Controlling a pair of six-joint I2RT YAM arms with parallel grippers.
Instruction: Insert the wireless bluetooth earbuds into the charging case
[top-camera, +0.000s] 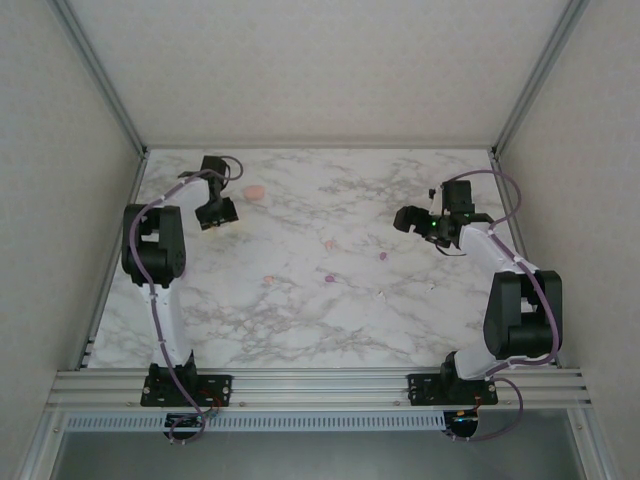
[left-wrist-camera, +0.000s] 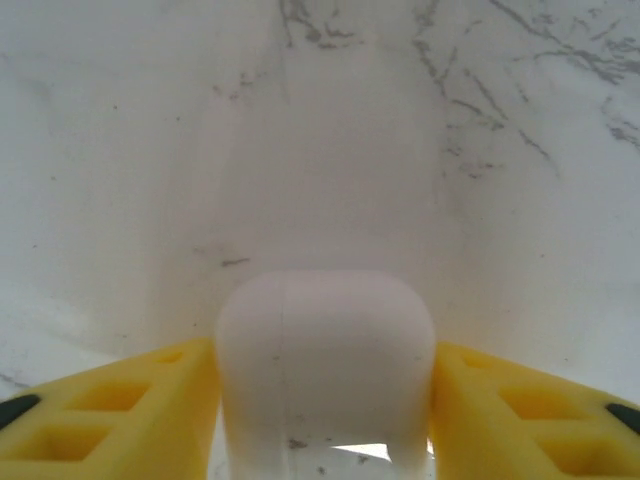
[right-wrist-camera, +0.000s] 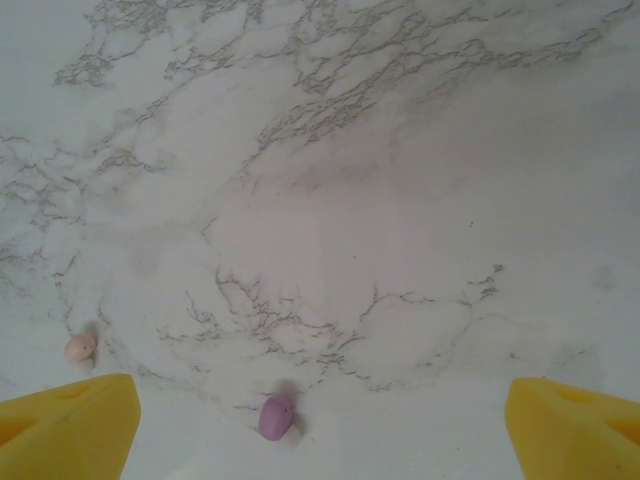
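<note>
In the left wrist view, a white charging case (left-wrist-camera: 325, 350) with rounded corners stands on the marble between my yellow fingers (left-wrist-camera: 130, 410), which press against both of its sides. From above, my left gripper (top-camera: 215, 212) sits at the far left and covers that case. My right gripper (top-camera: 410, 218) hangs open over the right half of the table. A purple earbud (right-wrist-camera: 277, 416) lies on the marble between its wide-spread fingers (right-wrist-camera: 75, 425), and a pink earbud (right-wrist-camera: 80, 347) lies just beyond the left one. From above, the small earbuds are scattered mid-table: pink (top-camera: 329, 243), purple (top-camera: 382, 256), purple (top-camera: 330, 278), pink (top-camera: 268, 281).
A pink case (top-camera: 255, 192) lies just right of the left gripper. The marble table (top-camera: 300, 330) is fenced by aluminium rails, with white walls on three sides.
</note>
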